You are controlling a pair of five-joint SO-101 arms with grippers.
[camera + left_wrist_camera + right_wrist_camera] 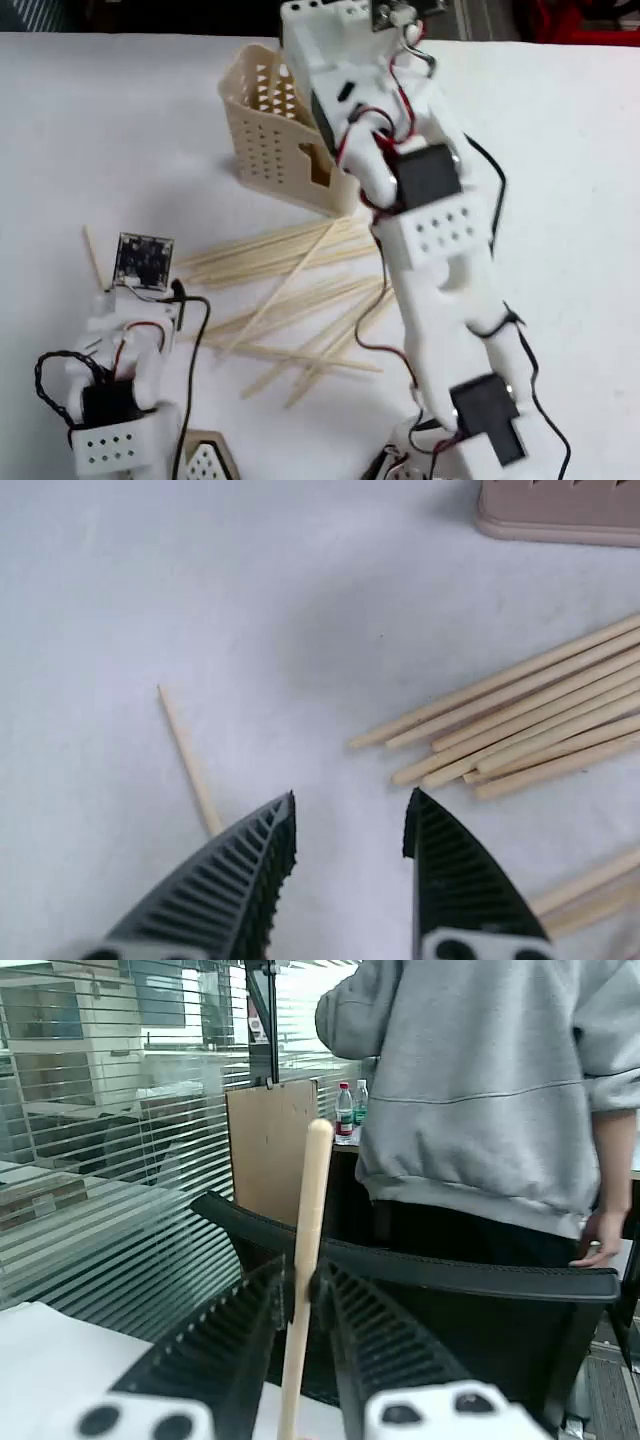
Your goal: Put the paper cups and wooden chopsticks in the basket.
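White tabletop point(560, 150) carries everything in the high view. Far left, a lone chopstick point(92, 255) lies by itself, just beside the left arm. In the left wrist view the left gripper point(350, 825) hovers over bare table with its jaws apart and nothing between them, and one end of that stick passes behind the tip of one jaw. Further right sprawls the pile of chopsticks point(300, 290), crisscrossed sticks of pale wood, thin, straight and round. Behind it stands the basket point(275, 130), cream, perforated and upright, its foot near the uppermost sticks. On the right, the right gripper point(303, 1300) is clamped on the held chopstick point(310, 1210), which stands roughly upright against a room with window blinds. These sticks look light and stiff, but smooth and apt to roll or pivot in a pinch. A hold near the middle, across the length, should keep one level. One lying apart is likely easier to take than one tangled in the heap.
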